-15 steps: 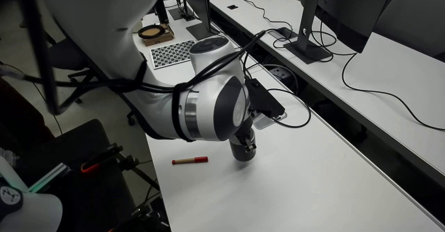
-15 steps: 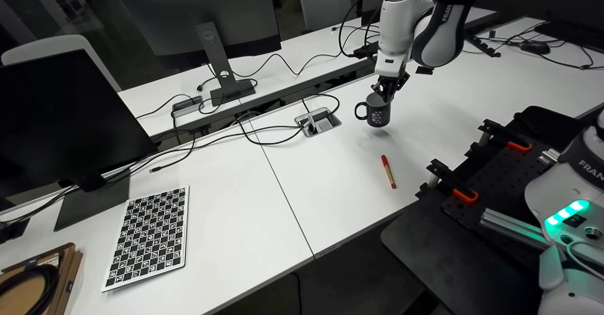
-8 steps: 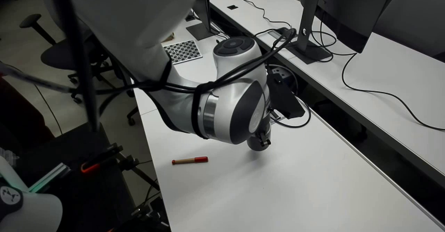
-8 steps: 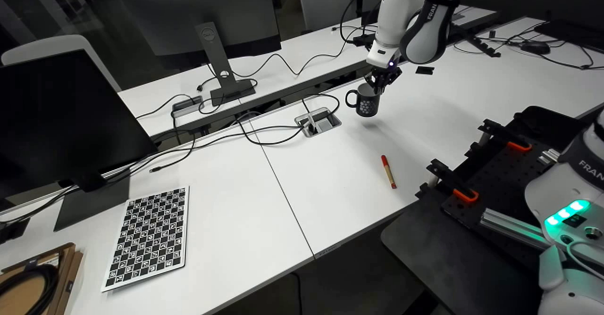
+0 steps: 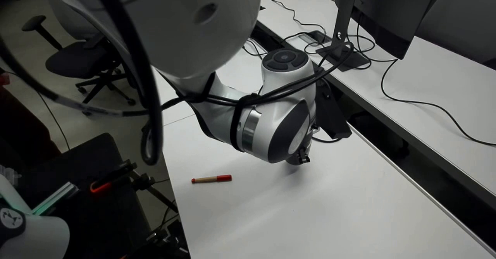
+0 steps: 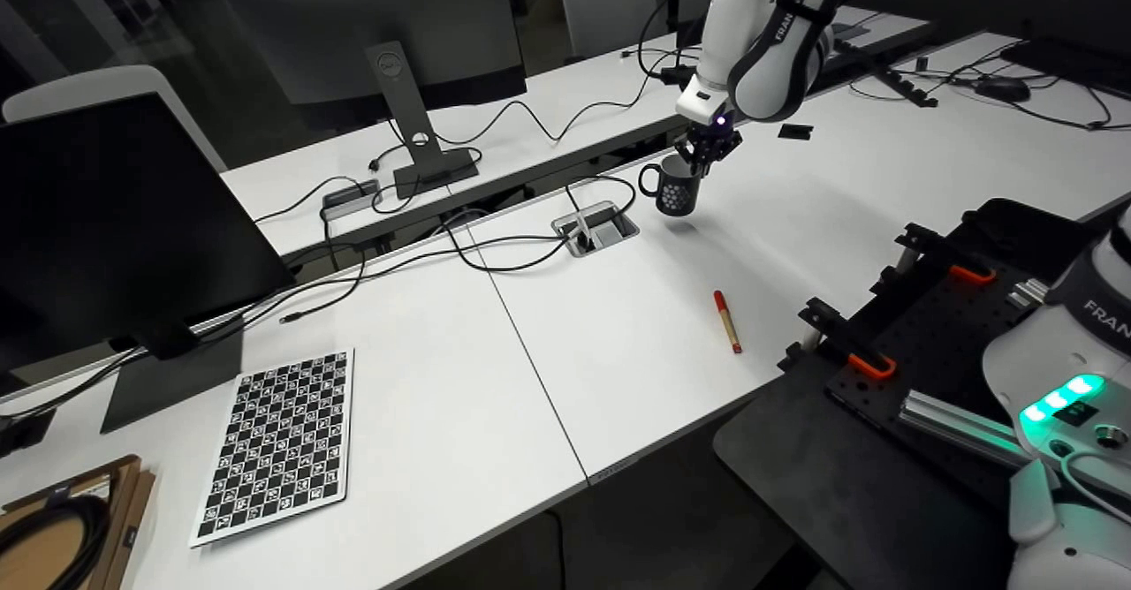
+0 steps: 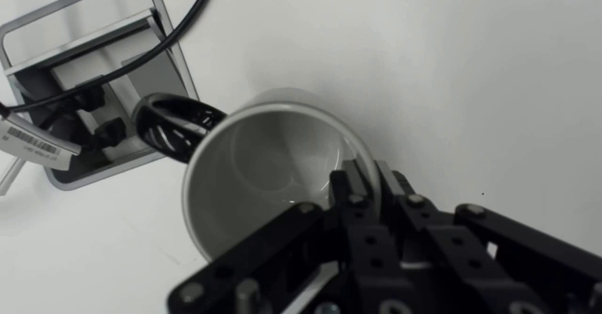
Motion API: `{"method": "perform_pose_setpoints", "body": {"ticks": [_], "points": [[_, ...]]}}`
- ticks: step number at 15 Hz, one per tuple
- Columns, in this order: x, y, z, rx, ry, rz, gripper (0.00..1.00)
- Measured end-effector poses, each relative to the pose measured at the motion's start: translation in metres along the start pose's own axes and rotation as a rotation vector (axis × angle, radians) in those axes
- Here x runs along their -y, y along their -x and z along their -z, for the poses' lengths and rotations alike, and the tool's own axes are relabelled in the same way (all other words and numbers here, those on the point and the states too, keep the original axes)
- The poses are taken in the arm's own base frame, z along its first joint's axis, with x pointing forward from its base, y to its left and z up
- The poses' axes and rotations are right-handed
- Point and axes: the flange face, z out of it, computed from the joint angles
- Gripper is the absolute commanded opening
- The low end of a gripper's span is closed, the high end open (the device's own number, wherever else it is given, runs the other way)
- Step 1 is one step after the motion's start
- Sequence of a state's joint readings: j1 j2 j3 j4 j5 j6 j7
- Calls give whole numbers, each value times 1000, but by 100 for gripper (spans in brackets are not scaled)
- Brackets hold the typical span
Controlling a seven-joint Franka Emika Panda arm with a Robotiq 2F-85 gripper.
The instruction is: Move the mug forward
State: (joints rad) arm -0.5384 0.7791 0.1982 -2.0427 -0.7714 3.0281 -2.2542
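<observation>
In an exterior view, the dark grey, ceramic-looking cylindrical mug (image 6: 678,194), marked with a pale dot pattern, appears raised slightly above the white tabletop (image 6: 618,325); a slender red-and-tan pen (image 6: 728,321) lies apart from it. In an exterior view, the white jointed robot arm (image 5: 265,131) hides most of the mug. In the wrist view, the black two-fingered gripper (image 7: 369,175) is clamped on the mug's rim, one finger inside, one outside.

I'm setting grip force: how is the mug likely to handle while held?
The mug is probably stiff: its rim looks round despite the pinch. The glossy handle hints at slippery glaze. Since the gripper holds just one side, the mug may swing or tilt.
</observation>
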Motion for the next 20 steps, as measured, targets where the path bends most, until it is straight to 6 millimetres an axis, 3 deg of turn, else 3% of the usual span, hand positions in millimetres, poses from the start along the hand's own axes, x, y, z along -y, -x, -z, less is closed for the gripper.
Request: {"method": "perform_pose_setpoints", "body": {"ticks": [11, 20], "points": [[-8, 14, -9, -50, -117, -78, 2], [-8, 15, -28, -77, -147, -104, 2]]}}
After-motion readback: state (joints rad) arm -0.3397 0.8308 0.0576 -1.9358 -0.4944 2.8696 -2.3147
